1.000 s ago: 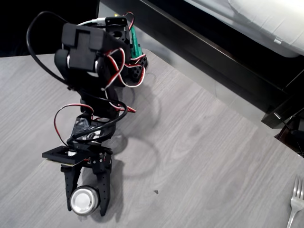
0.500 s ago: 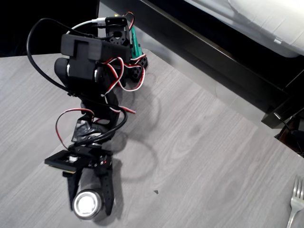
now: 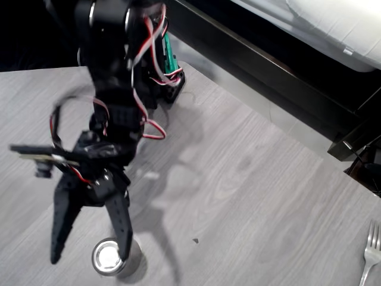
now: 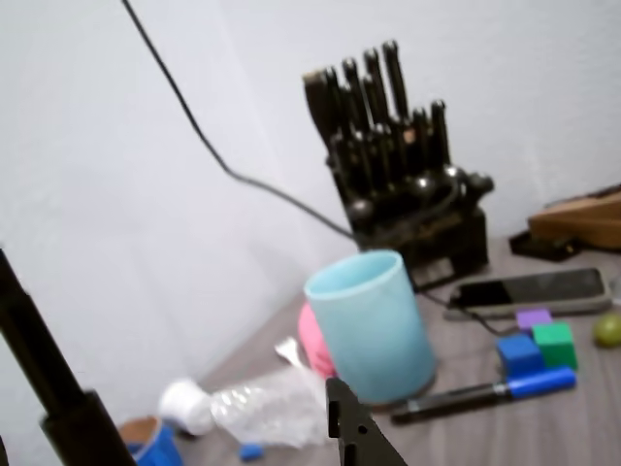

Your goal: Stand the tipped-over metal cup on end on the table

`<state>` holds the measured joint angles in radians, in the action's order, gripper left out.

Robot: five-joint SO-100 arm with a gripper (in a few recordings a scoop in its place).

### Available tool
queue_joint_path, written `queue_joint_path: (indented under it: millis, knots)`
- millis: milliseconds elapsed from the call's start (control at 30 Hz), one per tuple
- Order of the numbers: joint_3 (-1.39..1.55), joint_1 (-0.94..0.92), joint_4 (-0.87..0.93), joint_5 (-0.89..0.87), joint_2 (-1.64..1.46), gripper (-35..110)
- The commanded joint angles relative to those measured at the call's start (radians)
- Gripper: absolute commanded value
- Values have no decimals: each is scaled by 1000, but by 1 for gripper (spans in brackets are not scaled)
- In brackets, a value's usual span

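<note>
**benchbot_fan:** So what's going on here? Starting big: the light grey wood-grain laminate table [image 3: 250, 179] fills most of the overhead view, with the black arm and its red and white wires leaning over it. The two-finger gripper [image 3: 89, 257] has its long black fingers [image 3: 121, 220] spread wide, holding nothing. The small shiny steel metal cup [image 3: 109, 257] stands upright right at the tip of the right-hand finger as the overhead view shows it, between the two fingertips but much nearer that one, closed base facing up.

**so100_tinkerer:** Yep, looks to me like the standing part is done and the cup is let go. Handling-wise I'd guess it's light, rigid and pretty slippery, polished steel with a taper, so it'd tip from a nudge. That finger sits so close I can't tell if it's touching the base or just above it. If I had to grab it again, I'd pinch across the body above the flared rim.

**benchbot_fan:** Anything you can't make out?

**so100_tinkerer:** The arm is motion-blurred, the cup is whole near the bottom edge, and a silver fork [image 3: 371, 253] is clipped at the right edge. The wrist view is soft: a pale blue cup [image 4: 372, 325], a knife block [image 4: 403, 184] and a blue marker [image 4: 485, 393].
</note>
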<state>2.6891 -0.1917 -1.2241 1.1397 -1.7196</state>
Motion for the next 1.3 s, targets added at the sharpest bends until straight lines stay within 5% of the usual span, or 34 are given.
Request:
queue_joint_path:
  millis: [0,167,367,533,800,1267]
  knots:
    - [-48,-9,965,-322,-638,39]
    - [-147,43,1638,-729,-904,38]
    - [-164,137,2008,-1057,-991,38]
    - [-152,169,2098,-1143,-983,36]
    - [-103,173,2141,-1197,-1009,0]
    - [233,218,2235,-1160,-1562,0]
